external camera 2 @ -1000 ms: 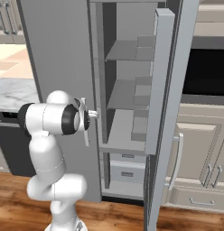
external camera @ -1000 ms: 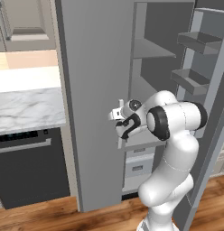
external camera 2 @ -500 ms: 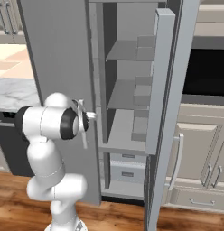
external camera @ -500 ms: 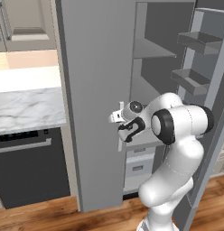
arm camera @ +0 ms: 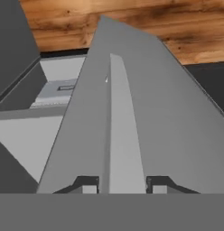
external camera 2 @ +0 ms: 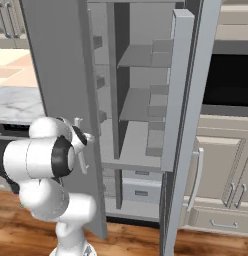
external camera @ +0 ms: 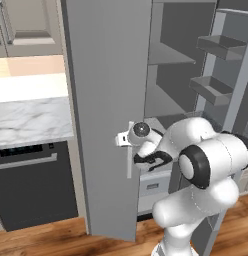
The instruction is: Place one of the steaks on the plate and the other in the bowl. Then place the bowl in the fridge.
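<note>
The tall grey fridge (external camera: 106,100) stands with both doors swung open, and its grey shelves (external camera 2: 136,55) are bare. My gripper (external camera: 125,140) is at the slim light handle (external camera: 129,165) of the left door, about halfway up. In the hand view the handle (arm camera: 125,135) runs between my two fingertips (arm camera: 89,188), with a thin gap on each side, so the gripper (arm camera: 124,188) is open around it. From the right base view the gripper (external camera 2: 80,134) sits against the door's edge. The steaks, the plate and the bowl are out of view.
The right fridge door (external camera 2: 181,90) with its bins (external camera: 221,47) stands open to the right of the arm. A marble counter (external camera: 31,120) over a black appliance (external camera: 36,185) lies left. A black oven (external camera 2: 228,80) and cabinets (external camera 2: 221,175) are at the right. Drawers (external camera 2: 138,187) sit low in the fridge.
My elbow has swung a little to the right and lower. The hand has stayed at the door handle, and the door has swung a little.
</note>
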{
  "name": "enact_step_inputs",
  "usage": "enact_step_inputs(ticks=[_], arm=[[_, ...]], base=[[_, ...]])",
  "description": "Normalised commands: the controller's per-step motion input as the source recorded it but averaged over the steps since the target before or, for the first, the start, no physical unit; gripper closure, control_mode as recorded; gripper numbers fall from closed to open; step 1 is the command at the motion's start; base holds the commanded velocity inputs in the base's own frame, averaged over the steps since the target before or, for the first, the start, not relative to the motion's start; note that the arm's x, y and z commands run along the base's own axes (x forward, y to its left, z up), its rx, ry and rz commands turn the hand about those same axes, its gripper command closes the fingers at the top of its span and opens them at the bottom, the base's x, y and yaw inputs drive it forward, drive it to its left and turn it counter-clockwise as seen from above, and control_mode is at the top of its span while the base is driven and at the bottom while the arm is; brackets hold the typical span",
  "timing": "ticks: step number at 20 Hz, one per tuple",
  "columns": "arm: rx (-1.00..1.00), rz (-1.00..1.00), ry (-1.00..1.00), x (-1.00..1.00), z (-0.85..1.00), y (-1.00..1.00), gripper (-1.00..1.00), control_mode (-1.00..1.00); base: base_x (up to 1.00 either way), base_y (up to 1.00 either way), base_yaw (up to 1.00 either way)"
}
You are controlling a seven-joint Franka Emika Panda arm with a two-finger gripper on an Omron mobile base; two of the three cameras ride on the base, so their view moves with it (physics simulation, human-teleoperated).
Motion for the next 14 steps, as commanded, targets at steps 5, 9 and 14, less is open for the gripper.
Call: enact_step_inputs(ticks=[5,9,14], arm=[[0.0,-0.24,0.0,-0.9,0.0,0.42,1.0,-1.0],[0.0,-0.23,0.01,-0.51,-0.05,0.33,1.0,-1.0],[0.0,-0.25,0.0,-0.14,-0.01,0.38,1.0,-1.0]], base=[[0.0,0.0,0.0],[0.0,0.0,0.0],[0.0,0.0,0.0]])
